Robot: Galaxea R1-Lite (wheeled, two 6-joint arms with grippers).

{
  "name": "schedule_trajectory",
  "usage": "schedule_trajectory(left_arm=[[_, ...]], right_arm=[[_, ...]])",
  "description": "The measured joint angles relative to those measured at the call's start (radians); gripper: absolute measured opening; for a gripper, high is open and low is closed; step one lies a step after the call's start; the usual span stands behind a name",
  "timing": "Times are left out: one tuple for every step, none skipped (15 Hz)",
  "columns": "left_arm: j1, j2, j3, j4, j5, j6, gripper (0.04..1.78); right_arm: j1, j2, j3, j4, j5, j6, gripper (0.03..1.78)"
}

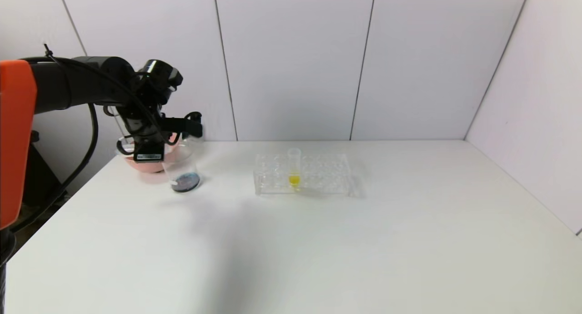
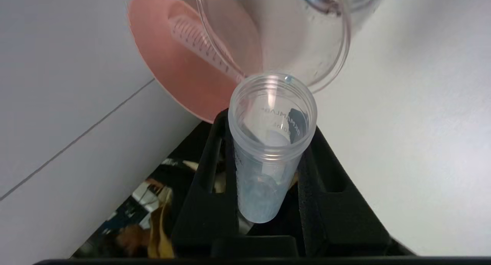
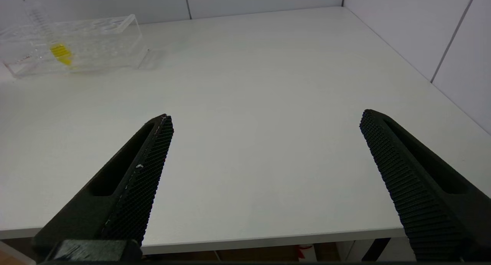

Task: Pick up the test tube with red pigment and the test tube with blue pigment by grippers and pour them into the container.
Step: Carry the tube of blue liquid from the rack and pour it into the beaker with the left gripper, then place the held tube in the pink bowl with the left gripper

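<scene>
I am holding a slim clear plastic test tube, faintly blue inside and apparently nearly emptied, between the fingers of my left gripper, the jaws closed snugly on its sides. Its open mouth is tipping toward the rim of the clear cylindrical glass beaker, which is standing at the far left of the white table, just in front of the pink bowl. A dark blue-tinged pool is lying in the beaker's bottom, so I am judging both pigments already poured in, with only a droplet clinging at the tube's lip; no red tube is showing anywhere. What is left seems to be righting this tube and putting it away. My left arm is reaching out high over the beaker, wrist bent downward. My right gripper is idling low at the table's near edge, jaws spread wide and gripping nothing. The clear rectangular rack is sitting mid-table, keeping one tube with yellow liquid.
</scene>
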Motion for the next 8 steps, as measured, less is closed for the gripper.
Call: schedule_trajectory(left_arm=[[0.008, -0.011, 0.012, -0.009, -0.074, -0.049, 0.45], [0.021, -0.027, 0.029, -0.017, -0.154, -0.106, 0.45], [0.036, -0.043, 0.048, -0.03, -0.228, -0.162, 0.45], [0.051, -0.061, 0.077, -0.058, -0.305, -0.226, 0.45], [0.065, -0.08, 0.117, -0.107, -0.383, -0.304, 0.45], [0.076, -0.098, 0.163, -0.164, -0.441, -0.376, 0.45], [0.083, -0.116, 0.216, -0.226, -0.477, -0.453, 0.45], [0.087, -0.138, 0.275, -0.295, -0.491, -0.529, 0.45]], right_arm=[[0.0, 0.0, 0.0, 0.0, 0.0, 0.0, 1.77], [0.0, 0.0, 0.0, 0.0, 0.0, 0.0, 1.77], [0.0, 0.0, 0.0, 0.0, 0.0, 0.0, 1.77], [0.0, 0.0, 0.0, 0.0, 0.0, 0.0, 1.77], [0.0, 0.0, 0.0, 0.0, 0.0, 0.0, 1.77], [0.0, 0.0, 0.0, 0.0, 0.0, 0.0, 1.77], [0.0, 0.0, 0.0, 0.0, 0.0, 0.0, 1.77], [0.0, 0.0, 0.0, 0.0, 0.0, 0.0, 1.77]])
